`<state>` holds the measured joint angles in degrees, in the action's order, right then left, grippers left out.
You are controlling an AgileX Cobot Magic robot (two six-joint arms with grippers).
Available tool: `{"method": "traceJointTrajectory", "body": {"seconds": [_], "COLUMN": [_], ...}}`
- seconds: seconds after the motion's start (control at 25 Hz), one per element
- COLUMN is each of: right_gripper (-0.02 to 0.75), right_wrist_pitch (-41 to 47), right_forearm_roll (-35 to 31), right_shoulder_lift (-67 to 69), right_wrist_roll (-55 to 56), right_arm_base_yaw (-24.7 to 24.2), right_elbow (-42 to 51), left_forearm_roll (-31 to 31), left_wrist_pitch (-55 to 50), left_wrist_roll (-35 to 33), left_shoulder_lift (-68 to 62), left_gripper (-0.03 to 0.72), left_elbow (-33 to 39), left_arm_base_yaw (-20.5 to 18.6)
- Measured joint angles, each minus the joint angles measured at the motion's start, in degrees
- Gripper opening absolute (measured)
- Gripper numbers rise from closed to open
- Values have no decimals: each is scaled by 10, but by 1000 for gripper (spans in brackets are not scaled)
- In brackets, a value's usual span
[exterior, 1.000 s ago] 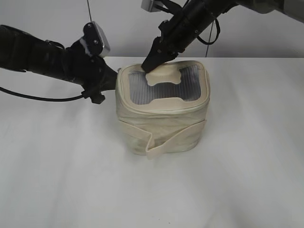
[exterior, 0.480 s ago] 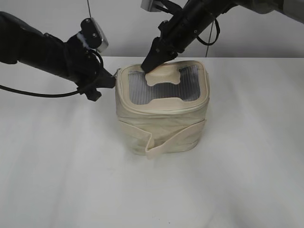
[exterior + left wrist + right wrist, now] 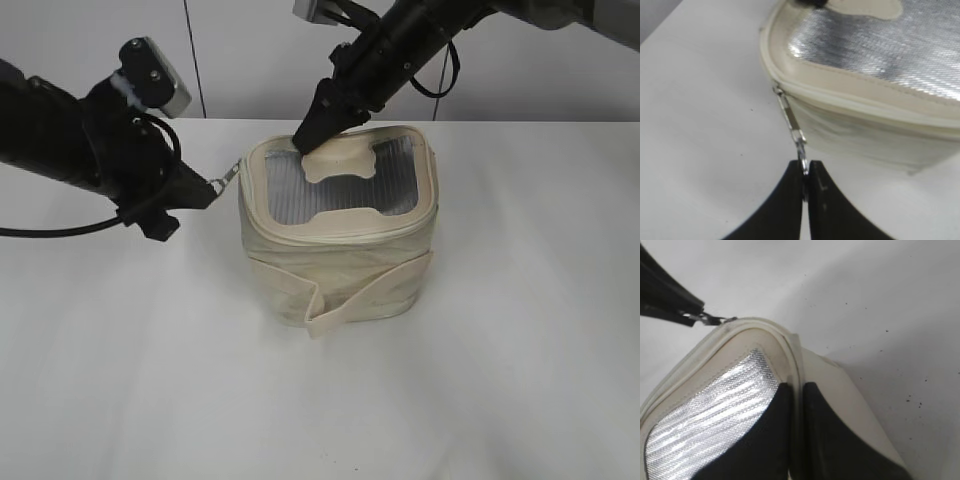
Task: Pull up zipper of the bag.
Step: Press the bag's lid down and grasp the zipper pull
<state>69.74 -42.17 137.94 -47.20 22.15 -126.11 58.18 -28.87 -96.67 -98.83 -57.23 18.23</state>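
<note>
Zipper-pulling step: left hand (image 3: pixel 805 181) clamped on zipper (image 3: pixel 790 116) pull; right hand (image 3: pixel 796 405) pinches bag (image 3: pixel 340 250) rim; next, steady pull around the bag's front.

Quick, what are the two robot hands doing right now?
Left gripper: shut on the zipper pull.
Right gripper: shut on the bag rim.

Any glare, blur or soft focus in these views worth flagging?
Left wrist view: the window panel glares bright silver, and the left hand is blurred. Right wrist view: the right hand is dark and soft. Exterior view: even light, with only a faint shadow beside the bag.
</note>
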Motion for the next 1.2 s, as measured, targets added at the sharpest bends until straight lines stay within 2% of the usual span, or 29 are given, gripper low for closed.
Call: {"method": "traceJointTrajectory", "body": {"seconds": [0.36, 0.52, 0.76, 0.96, 1.08, 1.2], "right_gripper": [41, 41, 41, 41, 41, 41], "right_wrist_pitch": [0, 0, 0, 0, 0, 0], "right_forearm_roll": [-3, -2, 0, 0, 0, 0], "right_shoulder_lift": [0, 0, 0, 0, 0, 0], "right_wrist_roll": [21, 33, 52, 69, 70, 71], "right_arm_base_yaw": [1, 2, 2, 1, 1, 1], "right_elbow": [0, 0, 0, 0, 0, 0], "left_forearm_roll": [1, -4, 14, 59, 80, 94], "left_wrist_pitch": [34, 27, 54, 161, 187, 182], "left_wrist_roll": [64, 85, 107, 108, 108, 108], "left_shoulder_lift": [80, 100, 100, 90, 58, 26], "left_gripper": [13, 13, 17, 17, 17, 17], "left_elbow": [104, 127, 132, 126, 92, 56], "left_arm_base_yaw": [59, 104, 197, 288, 319, 333]}}
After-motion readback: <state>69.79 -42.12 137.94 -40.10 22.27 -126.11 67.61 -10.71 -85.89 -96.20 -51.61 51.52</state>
